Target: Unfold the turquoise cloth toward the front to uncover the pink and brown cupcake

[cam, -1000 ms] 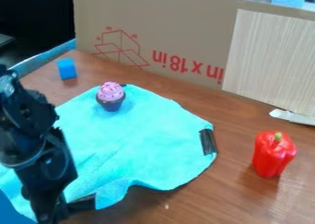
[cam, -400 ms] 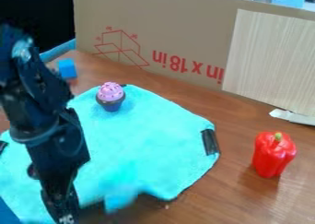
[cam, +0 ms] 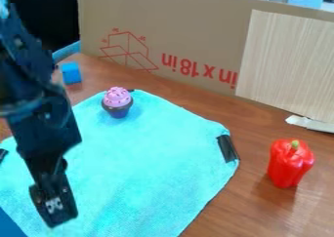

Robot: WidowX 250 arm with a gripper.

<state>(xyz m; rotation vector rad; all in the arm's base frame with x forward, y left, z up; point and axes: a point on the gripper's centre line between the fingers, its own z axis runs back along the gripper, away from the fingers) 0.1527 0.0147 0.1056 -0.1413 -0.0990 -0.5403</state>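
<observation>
My gripper (cam: 53, 202) hangs over the near left part of a turquoise cloth (cam: 150, 158) on the brown table. The cloth lies spread nearly flat, its near part running out of view at the bottom. A black clip-like piece (cam: 227, 148) sits on its right corner, and another dark piece (cam: 3, 154) is at the left edge. A cupcake with pink frosting (cam: 117, 102) stands upright on the cloth's far part. Whether the gripper touches the cloth is hard to tell.
A red bell pepper (cam: 289, 163) stands on the table (cam: 261, 207), right of the cloth. A blue cube (cam: 71, 73) sits at the far left. Behind stands a cardboard panel (cam: 196, 31) with a pale wood-patterned board (cam: 287, 65) against its right side.
The cloth's near edge, bunched up before, has opened out toward the front. The right corner shifted slightly right and nearer. My gripper moved right, then back a little to the left and up.
</observation>
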